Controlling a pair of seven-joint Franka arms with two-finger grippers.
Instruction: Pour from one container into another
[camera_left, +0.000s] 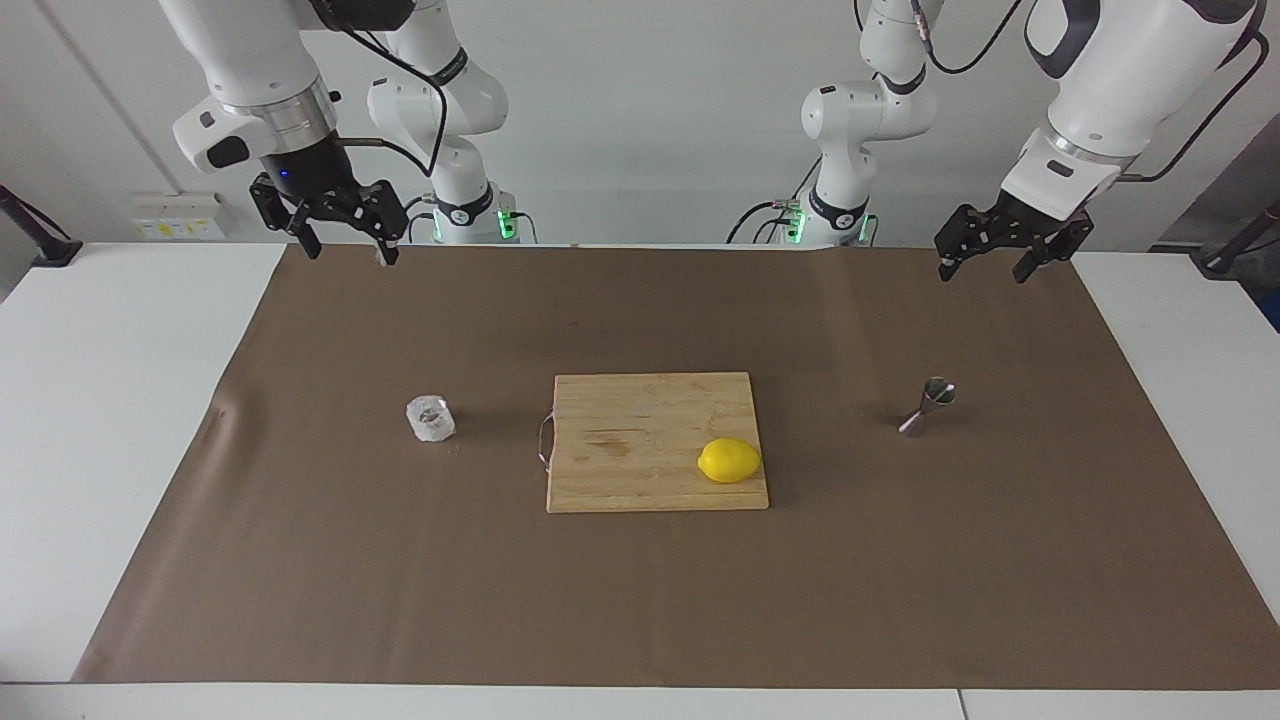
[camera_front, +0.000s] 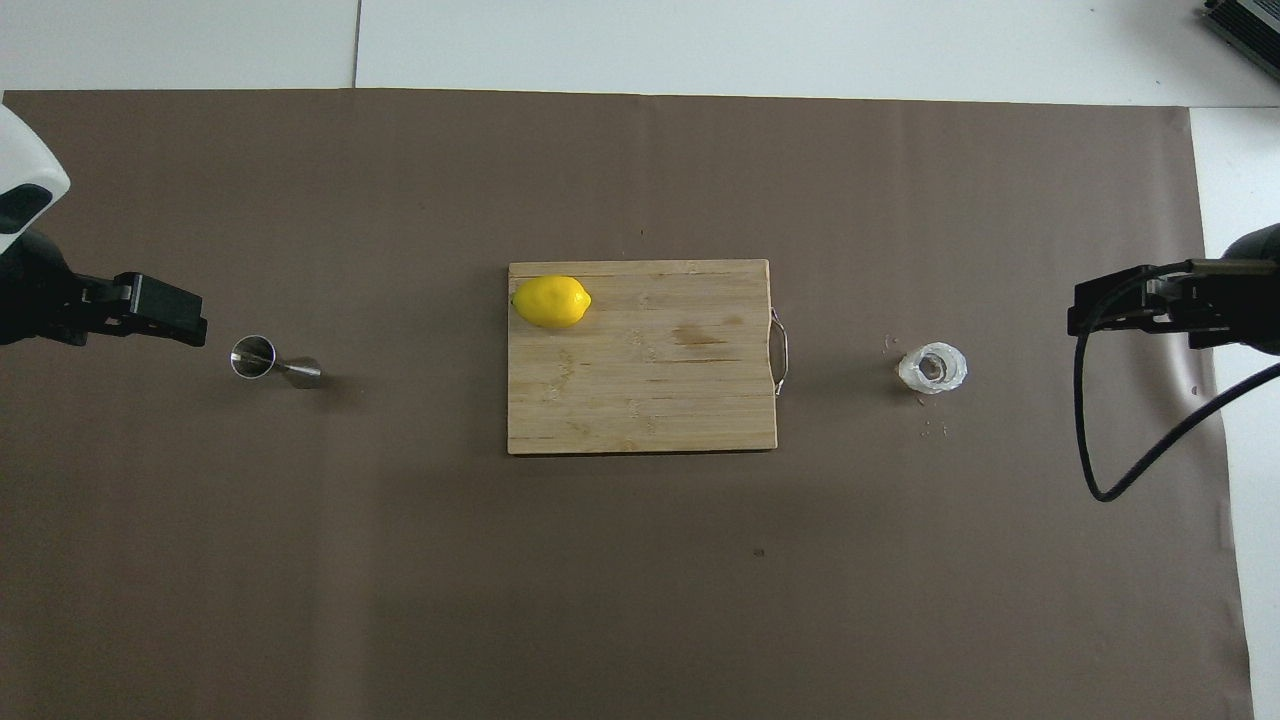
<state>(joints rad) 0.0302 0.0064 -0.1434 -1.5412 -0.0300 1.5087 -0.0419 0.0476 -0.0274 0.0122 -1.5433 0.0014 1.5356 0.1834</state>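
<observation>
Both claws, left (camera_left: 985, 262) and right (camera_left: 347, 238), are held raised and spread open over the mat (camera_left: 640, 600) edge, well apart from the glass (camera_left: 430, 418) and jigger (camera_left: 929, 405).

We see: lemon (camera_left: 729, 460) on board (camera_left: 657, 441) | glass cup (camera_left: 430, 418) toward right gripper (camera_left: 348, 246) | jigger (camera_left: 928, 406) toward left gripper (camera_left: 986, 268)

A robotics lab, by every sign. Two white arms (camera_left: 440, 130) bolted at the edge of a white desk (camera_left: 130, 400), cables trailing from them, green status lights at their bases. Plain grey wall right above the desk, a socket strip (camera_left: 178, 220) low on it. Brown paper sheet (camera_left: 650, 600) spread flat over the desk, a few kitchen props laid out on it.
</observation>
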